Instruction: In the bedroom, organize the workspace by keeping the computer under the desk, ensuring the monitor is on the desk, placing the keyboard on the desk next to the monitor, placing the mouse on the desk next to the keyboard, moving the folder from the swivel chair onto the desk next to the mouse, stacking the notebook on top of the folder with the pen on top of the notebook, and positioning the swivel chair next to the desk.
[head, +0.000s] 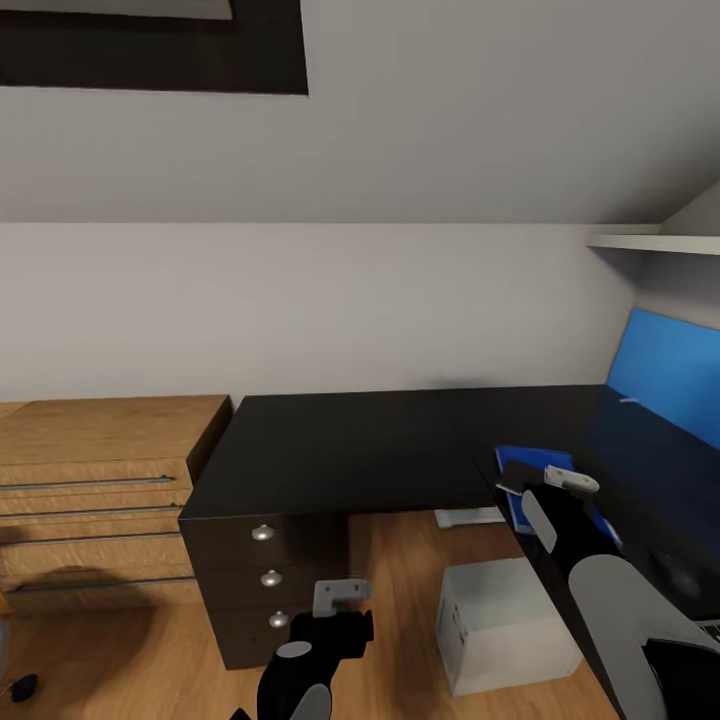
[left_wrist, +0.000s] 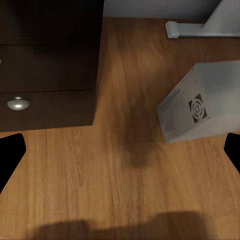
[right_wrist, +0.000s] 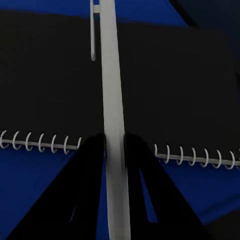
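Note:
A pale pen (right_wrist: 112, 100) is pinched between the black fingers of my right gripper (right_wrist: 115, 142), lengthwise over the dark spiral-bound notebook (right_wrist: 50, 85). That notebook lies on the blue folder (right_wrist: 40, 180); whether the pen touches it I cannot tell. From the head, the folder (head: 530, 455) and notebook (head: 515, 472) rest on the glossy black desk (head: 560, 420) on its right part, with the right gripper (head: 548, 490) over them. The grey computer (head: 500, 625) stands on the floor under the desk. My left gripper (head: 335, 610) hangs open above the floor beside the computer (left_wrist: 205, 100).
A black cabinet desk (head: 330, 450) with silver knobs (left_wrist: 18, 104) adjoins the desk's left side. A light wooden drawer unit (head: 100, 480) stands further left. The blue monitor screen (head: 665, 370) and a white shelf (head: 650, 242) are at the right. The desk's white foot (left_wrist: 200, 27) rests behind the computer.

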